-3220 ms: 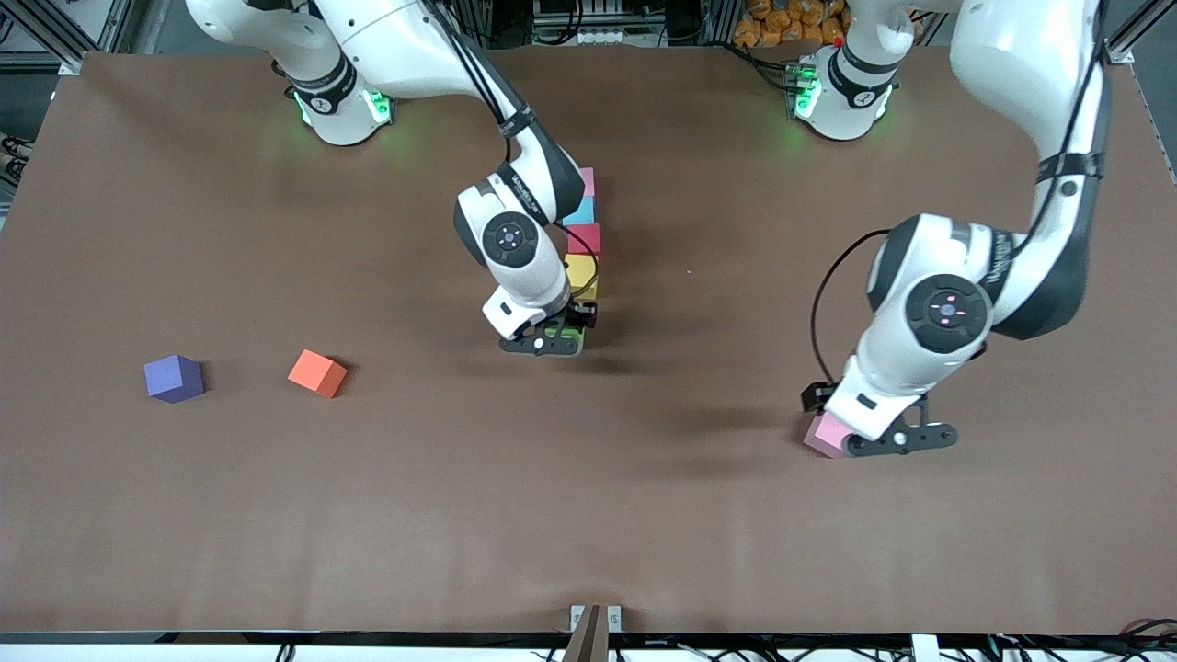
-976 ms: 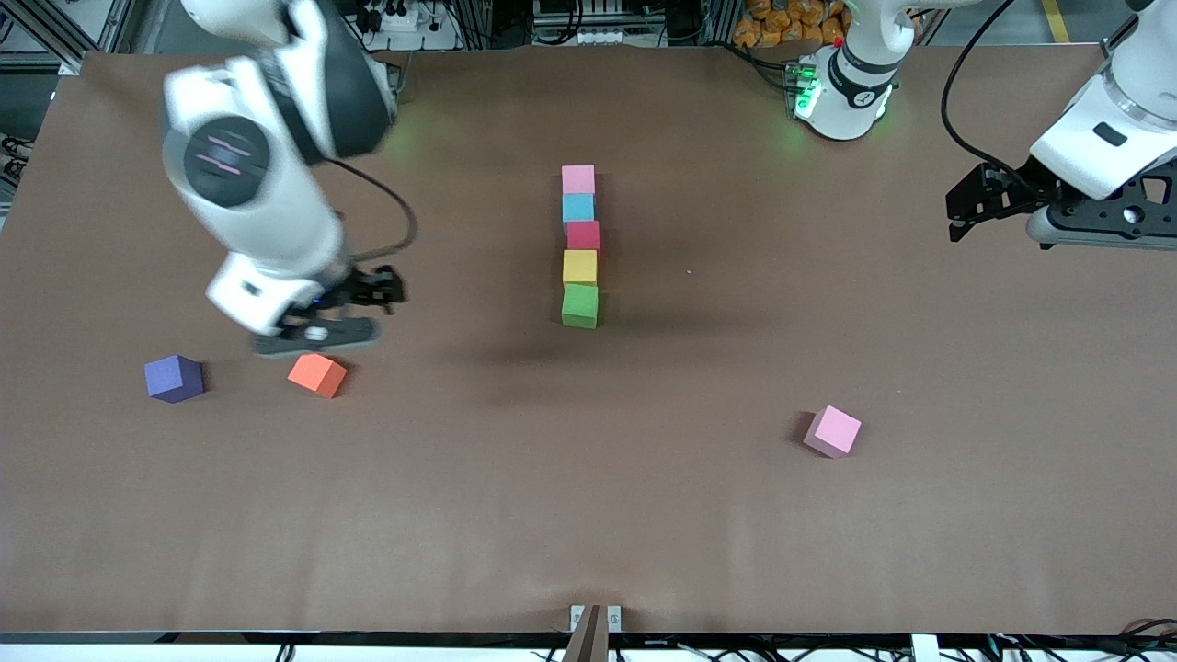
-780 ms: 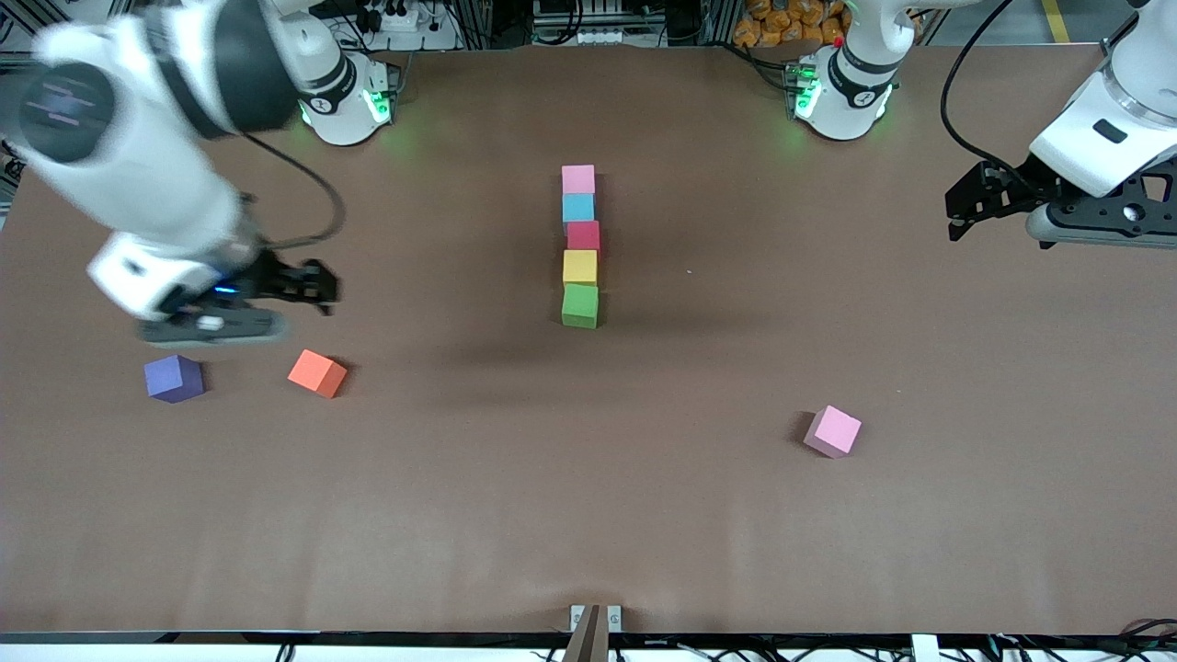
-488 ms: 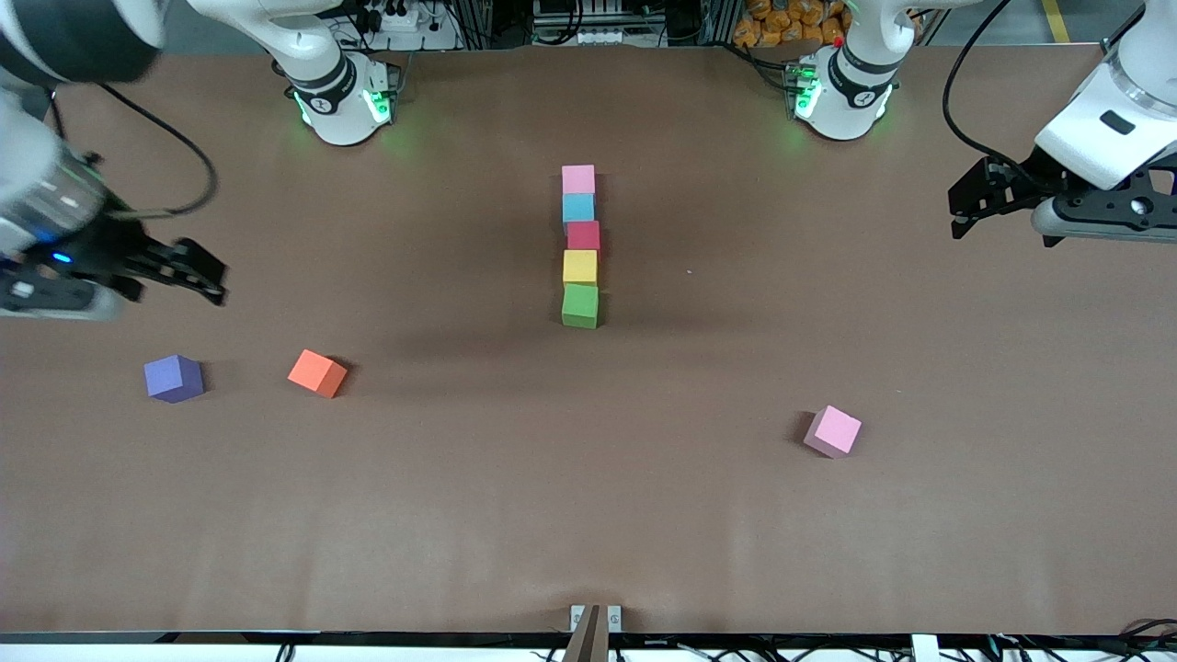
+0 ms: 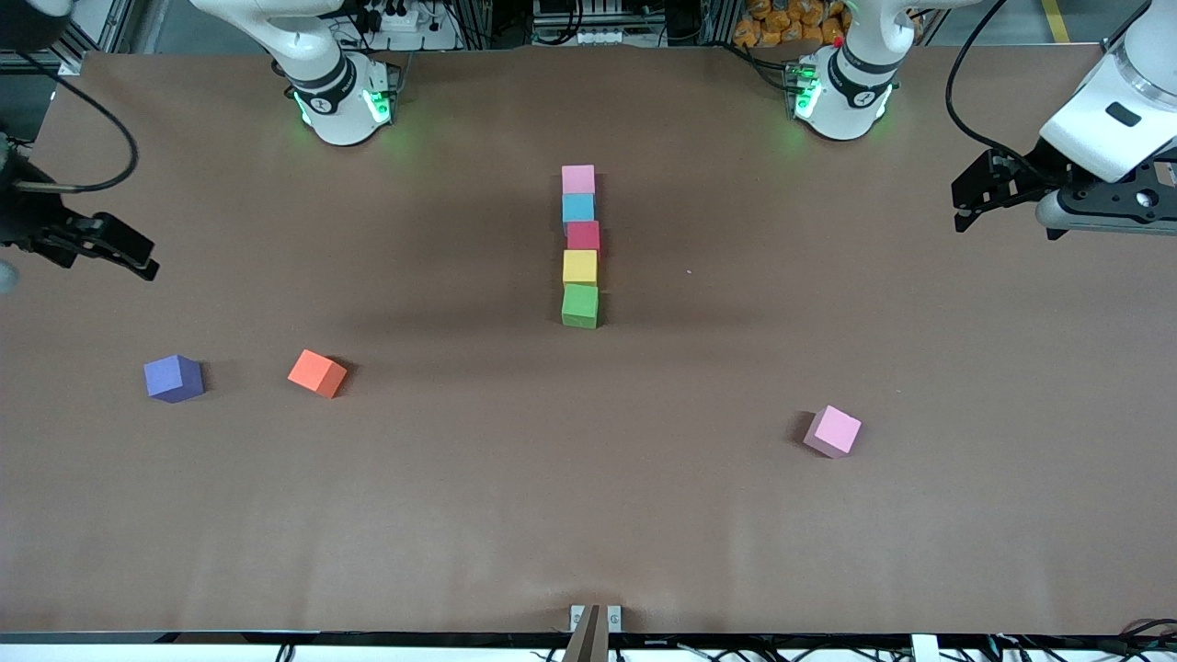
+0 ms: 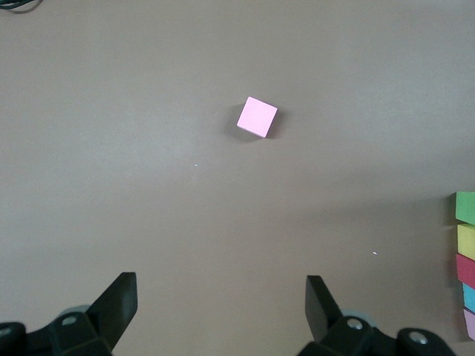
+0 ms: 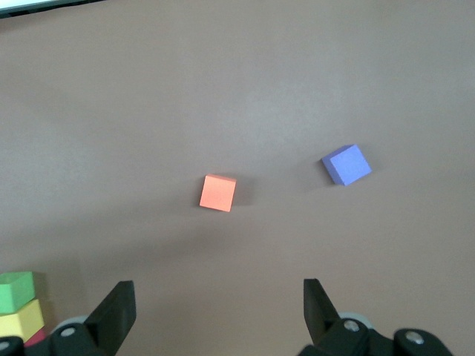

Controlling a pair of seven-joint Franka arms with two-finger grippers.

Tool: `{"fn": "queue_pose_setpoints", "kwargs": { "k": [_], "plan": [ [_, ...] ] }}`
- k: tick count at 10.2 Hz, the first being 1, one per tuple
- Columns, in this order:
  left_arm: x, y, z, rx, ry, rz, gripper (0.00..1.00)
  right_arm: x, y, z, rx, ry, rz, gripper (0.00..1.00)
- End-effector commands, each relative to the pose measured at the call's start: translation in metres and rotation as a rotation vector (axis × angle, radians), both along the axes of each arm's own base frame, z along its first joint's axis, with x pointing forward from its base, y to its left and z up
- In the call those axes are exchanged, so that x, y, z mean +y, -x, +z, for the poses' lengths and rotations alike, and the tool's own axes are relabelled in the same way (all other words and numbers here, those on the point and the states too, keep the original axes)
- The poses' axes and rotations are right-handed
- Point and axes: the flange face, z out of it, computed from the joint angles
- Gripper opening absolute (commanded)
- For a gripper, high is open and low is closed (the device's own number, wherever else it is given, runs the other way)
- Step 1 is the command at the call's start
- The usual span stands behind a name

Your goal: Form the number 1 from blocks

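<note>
I see five small matte cubes in a straight line at upper centre of the front frame, running from the robot bases toward the camera: pink cube [image 5: 578,178], light blue cube [image 5: 578,208], red cube [image 5: 584,236], yellow cube [image 5: 580,267], green cube [image 5: 580,304]. Neighbours sit touching or just about; the red one is nudged slightly toward the left arm's end. A second pink cube [image 5: 833,430] sits alone and skewed at lower right of the frame, well apart from the line, nearer the camera; it also shows in the left wrist view [image 6: 257,117]. An orange cube [image 5: 317,372] and a purple cube [image 5: 173,378] sit at mid left of the frame, near each other, not touching. Left gripper [image 5: 979,195] hangs in the air at the upper right edge of the frame, over the table edge at the left arm's end, fingers [image 6: 119,300] spread wide, holding nothing. Right gripper [image 5: 110,246] is at the left edge of the frame, over the right arm's end of the brown table [image 5: 588,515], fingers [image 7: 115,308] also spread, empty.
</note>
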Motion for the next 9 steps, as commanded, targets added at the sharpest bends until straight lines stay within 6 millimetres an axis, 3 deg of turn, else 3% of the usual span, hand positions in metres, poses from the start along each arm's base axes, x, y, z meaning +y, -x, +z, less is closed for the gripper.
{"fn": "queue_pose_setpoints", "kwargs": {
  "k": [1,4,9],
  "plan": [
    [0.0063,0.0055,0.0070,0.009,0.017,0.007,1.00,-0.0146,0.0107,0.0010,0.003,-0.044,0.026,1.00],
    [0.0054,0.0056,0.0070,0.009,0.019,0.006,1.00,-0.0240,0.0179,0.0038,-0.011,-0.044,0.008,1.00],
    [0.0038,0.0059,0.0057,0.015,0.018,0.003,1.00,-0.0196,0.0130,0.0009,-0.005,-0.022,0.020,1.00]
  ]
}}
